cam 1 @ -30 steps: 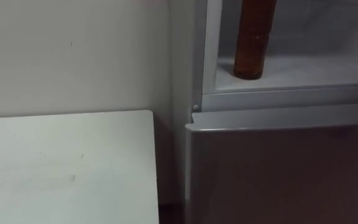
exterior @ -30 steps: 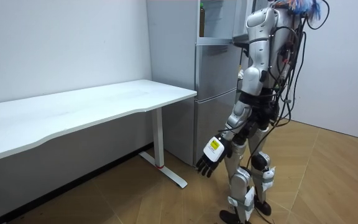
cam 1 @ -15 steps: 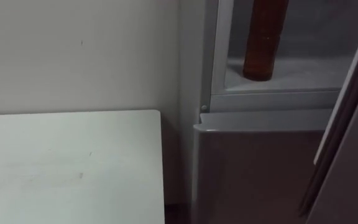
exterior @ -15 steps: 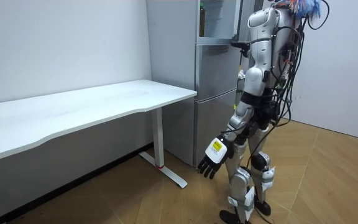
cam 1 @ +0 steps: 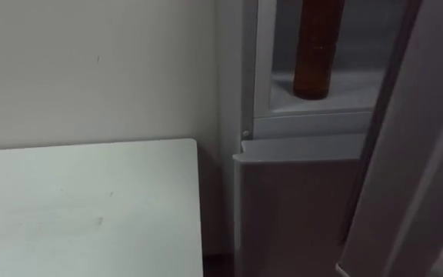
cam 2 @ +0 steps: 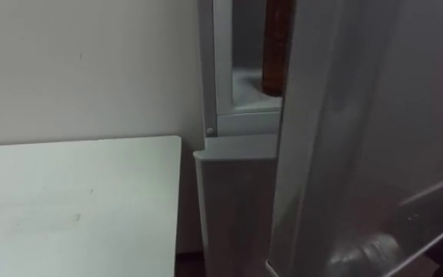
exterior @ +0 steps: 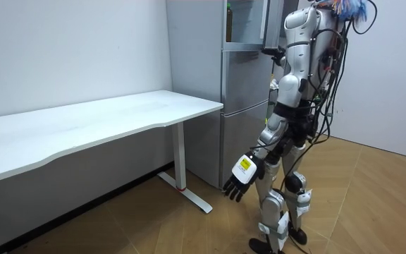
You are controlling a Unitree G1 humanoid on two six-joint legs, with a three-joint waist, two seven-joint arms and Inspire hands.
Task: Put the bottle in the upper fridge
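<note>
Far left: white table (cam 1: pixel 83 208), top bare, against a pale wall (cam 1: pixel 91 69).

Room view, low beside the thigh: left hand (exterior: pixel 242 176), fingers loosely spread, holding nothing.

Just right of the table: fridge (cam 1: pixel 291 208), with the lower door closed and the upper compartment open.

Bottle (cam 1: pixel 316 54): upright on the white shelf (cam 1: pixel 344 92) of the upper compartment, near the left side of the opening, clear of both hands. Placement judged done.

Handling (judgement):
- Rigid, straight-sided and smooth, so probably slippery under a light grip.
- Material not readable, glass or plastic. Best treated as breakable and moderately heavy.
- Tall over a narrow base, so tips easily if nudged high up.
- Best hold: wrapped round the mid-body, thumb opposite the fingers, then lifted straight up.

Looks: amber-brown cylinder, base flat on the shelf, upper part cut off by the frame edge. Cap and label not readable.

Right: upper door (cam 1: pixel 414 154), partway across the opening, covering the right part of the shelf.

Room view, at that door's edge: right hand (exterior: pixel 267 50), raised. Finger state: cannot tell.
</note>
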